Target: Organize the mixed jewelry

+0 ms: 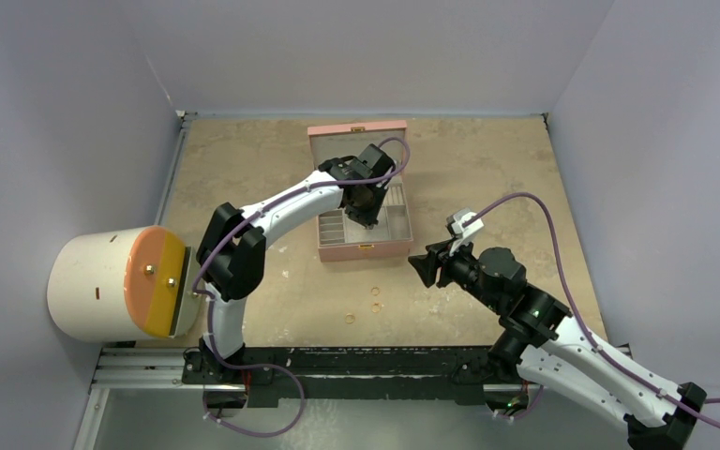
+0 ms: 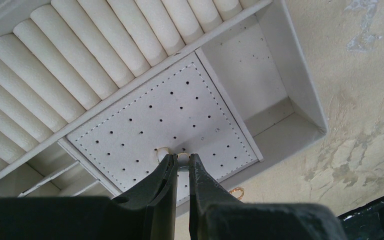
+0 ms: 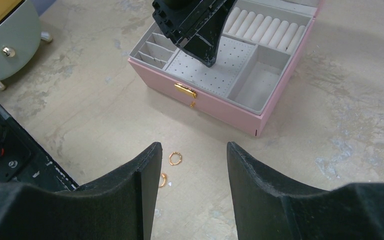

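Right jaws wide, gold rings (image 3: 170, 159) just beyond, left jaws pinching tiny gold piece (image 2: 182, 157)

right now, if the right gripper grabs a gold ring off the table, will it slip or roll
The ring lies flat on the table and is far thinner than the open right gripper, so it would probably slip out. It looks light; a push likely skids it. Tipped on edge, it might roll.

Pale lavender-grey walls (image 1: 356, 47) box in three sides, light soft & even. Tabletop (image 1: 487, 159) beige, mottled stone look, scuffed in spots. Alu rail (image 1: 131, 366) along near edge.
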You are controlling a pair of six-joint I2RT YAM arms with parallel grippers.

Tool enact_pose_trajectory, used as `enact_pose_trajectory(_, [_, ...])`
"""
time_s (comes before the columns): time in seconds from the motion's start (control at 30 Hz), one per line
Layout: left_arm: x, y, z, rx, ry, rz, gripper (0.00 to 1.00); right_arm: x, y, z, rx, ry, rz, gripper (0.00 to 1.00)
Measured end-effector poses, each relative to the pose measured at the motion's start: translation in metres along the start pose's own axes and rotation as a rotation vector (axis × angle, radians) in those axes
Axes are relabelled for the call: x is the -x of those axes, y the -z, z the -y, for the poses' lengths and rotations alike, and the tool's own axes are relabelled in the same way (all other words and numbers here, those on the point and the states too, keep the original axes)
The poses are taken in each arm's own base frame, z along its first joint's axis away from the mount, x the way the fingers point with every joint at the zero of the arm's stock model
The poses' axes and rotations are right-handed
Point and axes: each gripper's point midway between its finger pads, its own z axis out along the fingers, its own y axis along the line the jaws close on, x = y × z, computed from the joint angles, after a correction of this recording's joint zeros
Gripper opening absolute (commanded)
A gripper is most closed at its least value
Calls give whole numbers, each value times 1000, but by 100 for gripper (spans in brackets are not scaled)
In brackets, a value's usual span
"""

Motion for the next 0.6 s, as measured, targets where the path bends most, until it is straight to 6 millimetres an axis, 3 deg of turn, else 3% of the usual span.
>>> enact_pose_trajectory(0.6, [0, -2, -2, 8, 0, 3, 0, 0, 0, 0, 0, -1, 0, 54])
